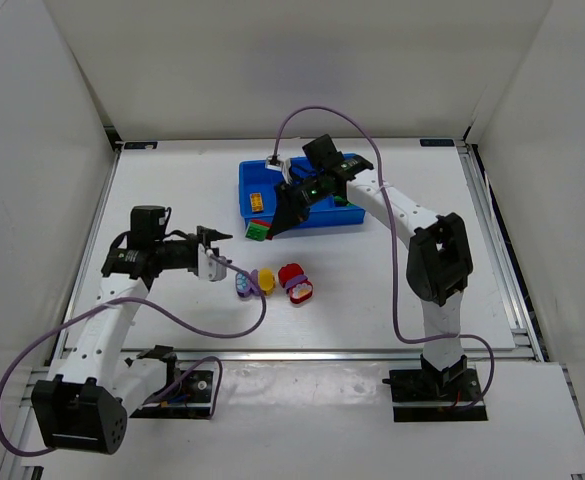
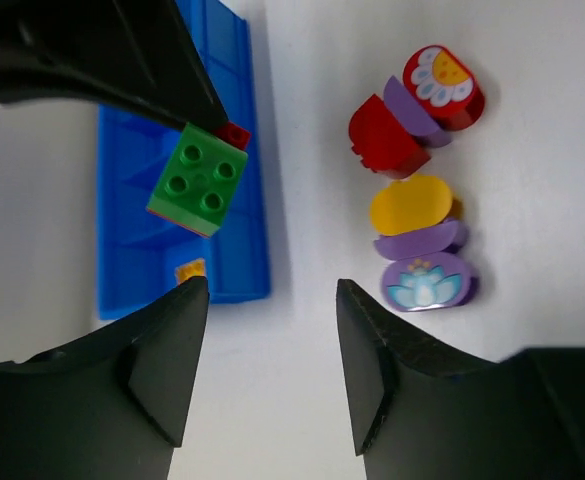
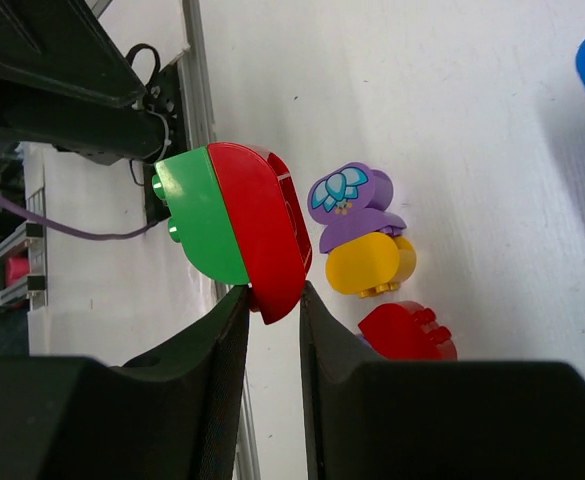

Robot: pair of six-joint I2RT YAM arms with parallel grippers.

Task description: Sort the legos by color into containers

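The right hand (image 3: 272,300) is clenching the green-and-red brick (image 3: 232,225) at the near-left corner of the tray (image 2: 257,250) (compartments (image 2: 132,230) lying just beyond it), while the released left hand (image 2: 272,300) is facing the loose legos (image 2: 412,205) just ahead.

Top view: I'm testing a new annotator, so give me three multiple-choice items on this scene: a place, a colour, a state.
1. Where do the loose bricks lie?
A. on the table, on the near side of the tray
B. inside the tray
C. on the right arm

2. What colours is the brick in the right gripper?
A. yellow and purple
B. green and red
C. all blue

3. The left gripper is:
A. shut on a yellow brick
B. shut, empty
C. open, empty

Answers: A, the top view shows them on the white table nearer than the tray; B, its green and red halves fill the right wrist view; C, its jaws stand apart over bare table.
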